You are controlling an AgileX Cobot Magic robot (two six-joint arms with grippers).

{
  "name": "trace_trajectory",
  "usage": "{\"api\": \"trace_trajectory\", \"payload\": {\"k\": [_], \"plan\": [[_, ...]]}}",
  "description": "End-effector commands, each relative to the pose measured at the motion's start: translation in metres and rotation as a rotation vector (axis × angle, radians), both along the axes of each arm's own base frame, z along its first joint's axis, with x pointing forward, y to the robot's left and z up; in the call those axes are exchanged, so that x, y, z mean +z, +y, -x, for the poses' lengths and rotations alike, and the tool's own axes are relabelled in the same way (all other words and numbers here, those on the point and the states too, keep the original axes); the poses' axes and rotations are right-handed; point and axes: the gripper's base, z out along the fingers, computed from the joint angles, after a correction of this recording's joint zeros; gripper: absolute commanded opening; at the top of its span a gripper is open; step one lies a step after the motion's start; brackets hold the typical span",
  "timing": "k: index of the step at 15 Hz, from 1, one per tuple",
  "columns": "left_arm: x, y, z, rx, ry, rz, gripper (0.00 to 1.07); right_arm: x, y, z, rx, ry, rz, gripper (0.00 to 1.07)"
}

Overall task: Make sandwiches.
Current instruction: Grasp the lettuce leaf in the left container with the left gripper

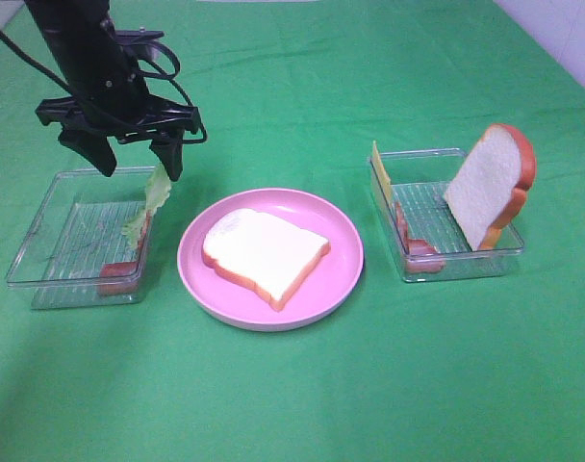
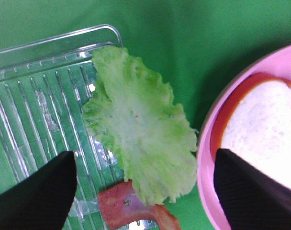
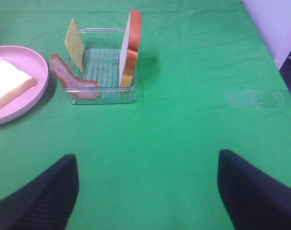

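Only the left wrist view makes clear the left gripper [image 2: 145, 155] is spread wide, not touching the lettuce [image 2: 140, 139] lying over the tray [image 2: 30, 96] edge. The right gripper [image 3: 145, 191] gapes empty above green cloth [image 3: 184, 120].

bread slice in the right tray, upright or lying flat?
Upright. The bread slice stands on its edge in the right tray, tilted a little, its top well above the rim.

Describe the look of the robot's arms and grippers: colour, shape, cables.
The left gripper is matte black, with two tapered, wedge-shaped fingers on a wide crossbar; thin black cables loop beside its boxy wrist. Of the right gripper only two black, finely ribbed fingertips show.
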Motion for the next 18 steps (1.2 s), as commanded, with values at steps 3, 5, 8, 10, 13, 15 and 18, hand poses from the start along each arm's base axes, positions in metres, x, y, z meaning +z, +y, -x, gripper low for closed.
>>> {"api": "trace_trajectory", "payload": {"k": [3,5,8,10,13,15,18], "plan": [[-0.01,-0.01,-0.004,-0.014,-0.036,0.009,0.76,0.0,0.0,0.002,0.001,-0.013,0.01,0.75],[-0.026,-0.012,-0.005,-0.016,0.001,-0.005,0.75,0.0,0.0,0.002,0.001,-0.013,0.01,0.75],[-0.028,-0.011,-0.006,-0.019,-0.002,-0.013,0.69,0.0,0.0,0.002,0.001,-0.013,0.01,0.75],[-0.028,-0.011,-0.007,-0.02,-0.01,-0.013,0.62,0.0,0.0,0.002,0.001,-0.013,0.01,0.75],[-0.028,-0.009,-0.008,-0.03,-0.029,-0.036,0.27,0.0,0.0,0.002,0.001,-0.013,0.01,0.75],[-0.028,-0.009,-0.009,-0.031,-0.038,-0.038,0.13,0.0,0.0,0.002,0.001,-0.013,0.01,0.75],[-0.028,-0.009,-0.01,-0.03,-0.041,-0.036,0.01,0.0,0.0,0.002,0.001,-0.013,0.01,0.75]]}}
